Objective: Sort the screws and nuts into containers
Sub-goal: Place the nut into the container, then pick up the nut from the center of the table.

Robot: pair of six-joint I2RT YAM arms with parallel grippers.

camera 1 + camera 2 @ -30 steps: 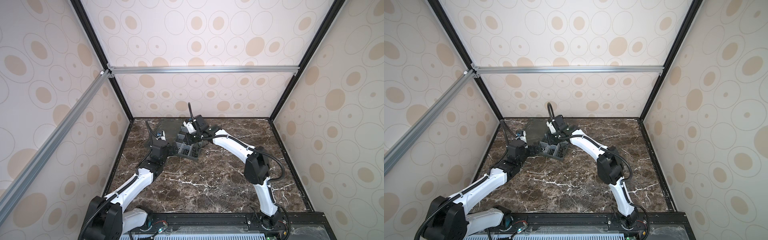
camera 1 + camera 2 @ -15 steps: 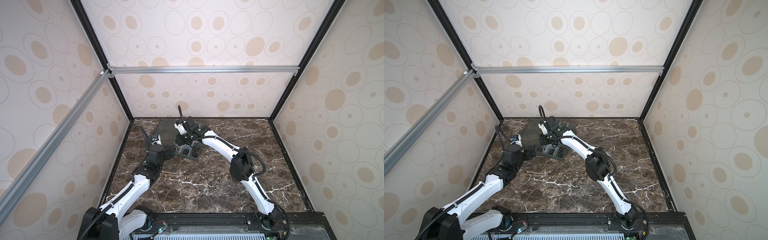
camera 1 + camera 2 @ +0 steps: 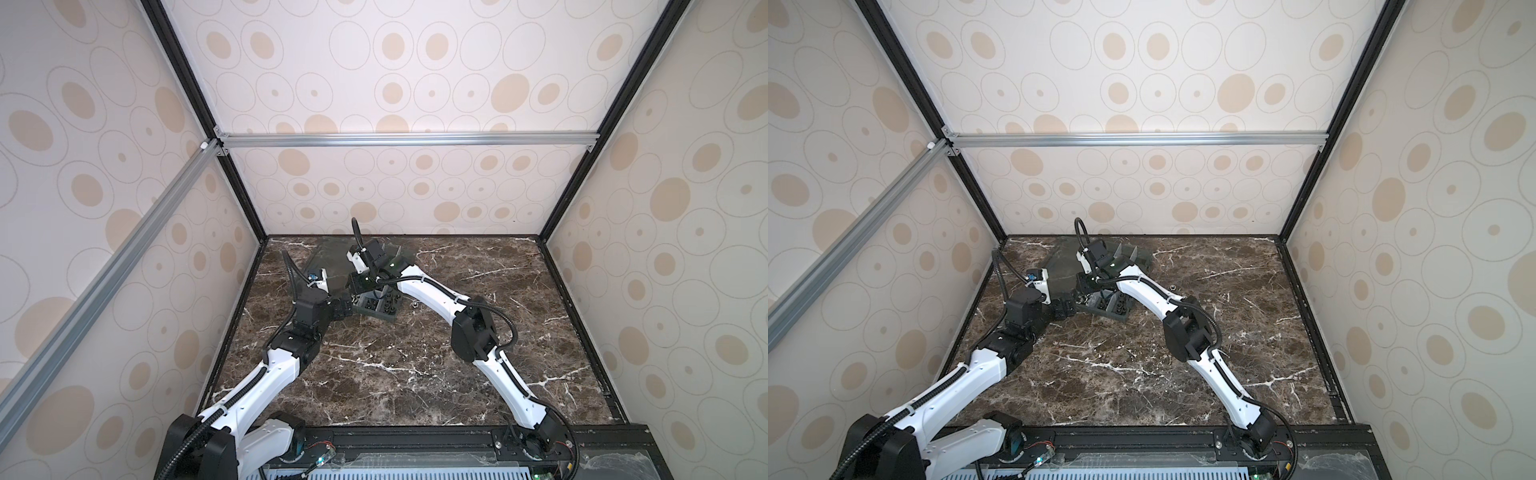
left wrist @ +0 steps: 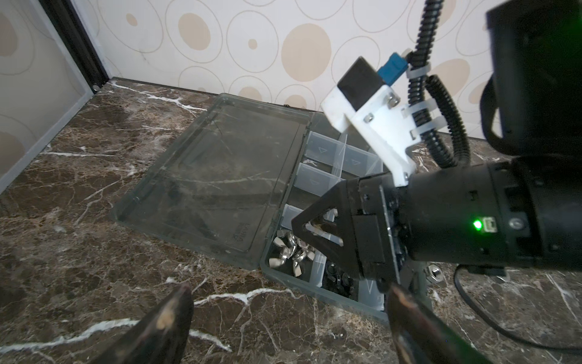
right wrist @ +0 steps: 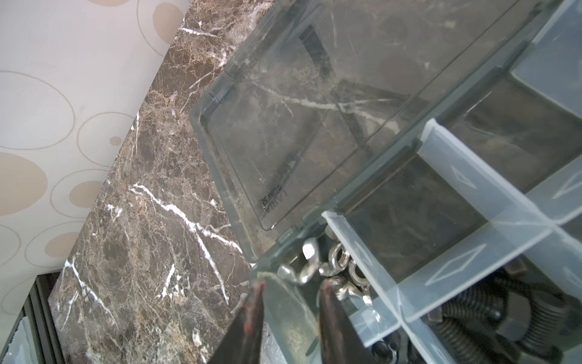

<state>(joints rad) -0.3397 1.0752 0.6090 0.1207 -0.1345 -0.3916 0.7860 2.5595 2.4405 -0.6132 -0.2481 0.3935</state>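
- Right gripper [image 5: 293,288] fingers [image 5: 256,302]: a narrow gap between them and nothing clamped. The tips hang just over the corner cell of the box.
- Left gripper [image 4: 288,310] fingers [image 4: 170,315]: spread wide and holding nothing. They sit over the table [image 4: 94,252], just beside the box's end.
- Box [image 3: 380,311]: in both top views it sits just left of frame centre, on the back half of the table. The clear lid [image 3: 328,264] is folded flat open to its upper left.
- Nuts [image 5: 327,268]: a silver pile, some of them winged, in the corner cell next to the lid hinge. They lie right under the right tips.
- Screws [image 5: 463,310]: black and threaded, in the neighbouring cell across a frosted divider [image 5: 456,176]. Other dark parts lie among them, and I can't tell what they are.
- Cells [image 4: 321,151]: a grid running away from the nut corner toward the back wall.
- Loose nut [image 4: 434,273]: silver hex, on the table just beside the box. In a top view [image 3: 413,305] it shows just right of the box.
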